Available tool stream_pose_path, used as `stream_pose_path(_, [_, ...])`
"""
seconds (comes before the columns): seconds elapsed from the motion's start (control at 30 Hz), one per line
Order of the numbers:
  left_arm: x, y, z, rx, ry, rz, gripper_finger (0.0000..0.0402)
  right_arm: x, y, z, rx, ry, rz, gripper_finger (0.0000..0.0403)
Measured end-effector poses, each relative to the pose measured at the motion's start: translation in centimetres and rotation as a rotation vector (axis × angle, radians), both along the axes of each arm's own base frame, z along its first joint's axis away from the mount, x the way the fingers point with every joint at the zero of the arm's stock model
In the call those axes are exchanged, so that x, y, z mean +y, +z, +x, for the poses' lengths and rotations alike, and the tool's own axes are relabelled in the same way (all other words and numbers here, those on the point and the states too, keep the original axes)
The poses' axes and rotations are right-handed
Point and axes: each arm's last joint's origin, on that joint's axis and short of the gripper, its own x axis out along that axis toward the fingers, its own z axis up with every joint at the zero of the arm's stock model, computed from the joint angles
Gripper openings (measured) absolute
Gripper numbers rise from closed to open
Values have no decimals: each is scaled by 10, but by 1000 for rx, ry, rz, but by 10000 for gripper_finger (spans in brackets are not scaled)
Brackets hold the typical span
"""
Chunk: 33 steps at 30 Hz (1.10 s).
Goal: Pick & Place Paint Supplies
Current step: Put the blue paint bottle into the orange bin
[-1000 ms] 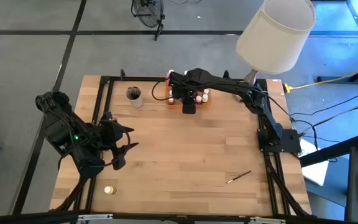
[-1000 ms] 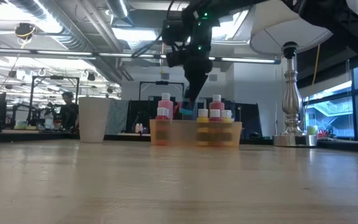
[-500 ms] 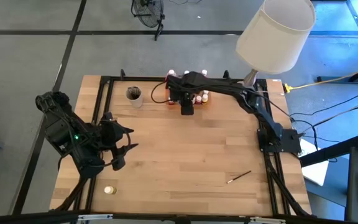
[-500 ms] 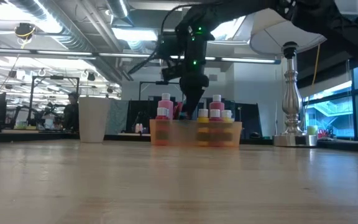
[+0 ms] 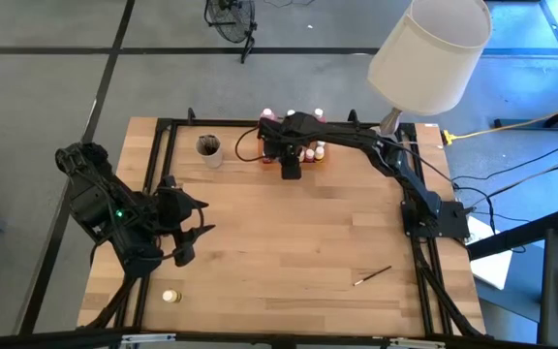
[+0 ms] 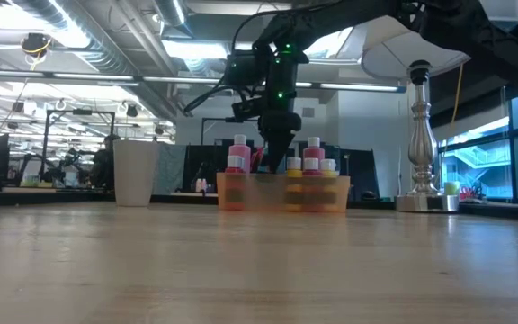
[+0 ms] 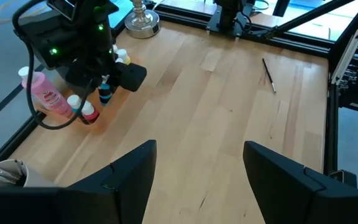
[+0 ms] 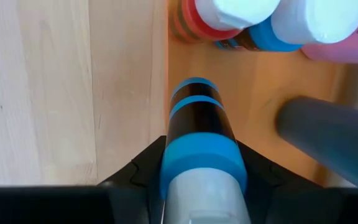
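Note:
A flat orange tray (image 5: 310, 155) at the table's far edge holds paint supplies: pink white-capped bottles (image 6: 239, 153), a grey bottle (image 8: 334, 138), and small pots with yellow (image 6: 293, 167) or white lids (image 8: 229, 15). My right gripper (image 5: 290, 163) stands over the tray's near left part, shut on a small dark paint bottle with blue bands (image 8: 199, 121). My left gripper (image 5: 194, 229) waits open above the table's left side, touching nothing. A thin brush (image 5: 372, 276) and a yellow-lidded pot (image 5: 170, 297) lie on the bare wood. My right gripper pinches the small bottle between its two fingers (image 8: 140, 167), one on each side of the upper blue band (image 8: 201, 163) just below the pale cap. The fingers come from above, pointing down. The bottle hangs upright below them over the tray floor; whether its bottom touches the tray I cannot tell.
A beige cup (image 5: 209, 148) stands left of the tray. A table lamp (image 5: 429, 53) rises at the far right corner, its base (image 6: 418, 200) on the wood. A black frame (image 5: 163, 126) runs along the table's edges. Bare wood lies across the middle and near side.
My right gripper has gone down toward the tray with the small bottle still upright in its fingers. The move has slowed in the last half second.

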Motion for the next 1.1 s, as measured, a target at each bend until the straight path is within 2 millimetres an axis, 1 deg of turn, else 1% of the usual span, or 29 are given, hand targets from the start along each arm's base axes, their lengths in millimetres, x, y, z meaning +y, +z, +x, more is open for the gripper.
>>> stream_pose_path(0.67, [-1,0,-1,16,-14,-16,237,-8,-3,-4,13,-12,31,136])
stream_pose_path(0.77, [-1,-1,-1,16,-14,-16,237,-11,-8,-4,24,-16,34,136])
stream_pose_path(0.97, [-1,-1,-1,20,-17,-20,237,-14,-25,-3,75,-22,48,136])
stream_pose_path(1.1, [-1,-1,-1,22,-19,-22,237,-15,-32,-2,87,-22,52,136])
